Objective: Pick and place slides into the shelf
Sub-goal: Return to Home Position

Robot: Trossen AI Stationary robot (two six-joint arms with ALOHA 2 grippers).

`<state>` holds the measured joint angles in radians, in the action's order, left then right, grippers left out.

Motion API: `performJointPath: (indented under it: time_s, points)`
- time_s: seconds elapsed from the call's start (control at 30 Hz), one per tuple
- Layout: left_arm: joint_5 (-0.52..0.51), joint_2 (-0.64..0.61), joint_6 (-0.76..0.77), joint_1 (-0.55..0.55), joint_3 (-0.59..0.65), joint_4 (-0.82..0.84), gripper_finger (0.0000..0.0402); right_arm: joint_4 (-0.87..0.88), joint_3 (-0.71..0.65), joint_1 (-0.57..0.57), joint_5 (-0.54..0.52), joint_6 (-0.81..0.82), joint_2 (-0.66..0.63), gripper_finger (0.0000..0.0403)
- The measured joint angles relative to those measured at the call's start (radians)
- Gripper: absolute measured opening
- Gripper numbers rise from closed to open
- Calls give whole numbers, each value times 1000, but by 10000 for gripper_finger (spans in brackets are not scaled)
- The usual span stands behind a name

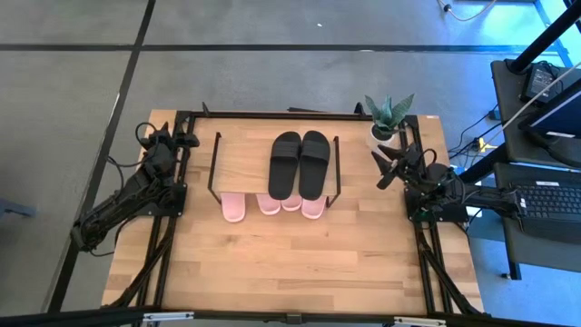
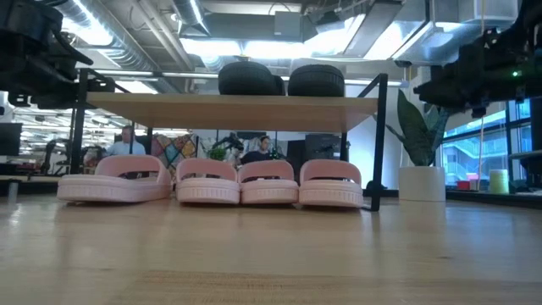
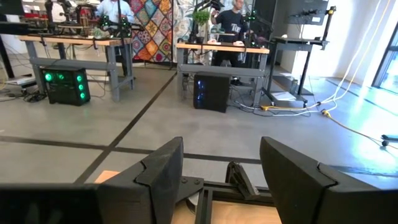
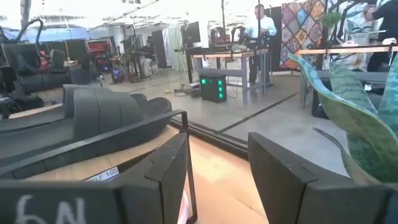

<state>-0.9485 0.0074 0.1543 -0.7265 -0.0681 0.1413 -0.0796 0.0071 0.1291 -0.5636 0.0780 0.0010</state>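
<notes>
the job looks finished: black slides (image 1: pixel 300 164) sit paired on the shelf (image 1: pixel 243 163) top, four pink slides (image 1: pixel 234 207) line up beneath it, and the left gripper (image 1: pixel 191 141) and right gripper (image 1: pixel 381 170) hang open, empty, beside the shelf's ends.

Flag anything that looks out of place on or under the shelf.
One small thing: under the shelf, the leftmost pink slide sits apart from the other three, which stand close together. The black pair lies neatly side by side on top.
</notes>
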Motion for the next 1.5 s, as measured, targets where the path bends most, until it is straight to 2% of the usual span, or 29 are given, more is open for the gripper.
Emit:
performJointPath:
  time_s: [0.13,0.33,0.53,1.5]
  points:
    - [0,0,0,0,0,0,205,-3,0,0,-2,-10,2,170]
    - [0,0,0,0,0,0,205,-2,0,0,-3,-134,3,170]
    - [0,0,0,0,0,0,205,-2,0,0,-3,-82,3,170]
    - [0,0,0,0,0,0,205,-1,0,0,-3,-82,3,170]
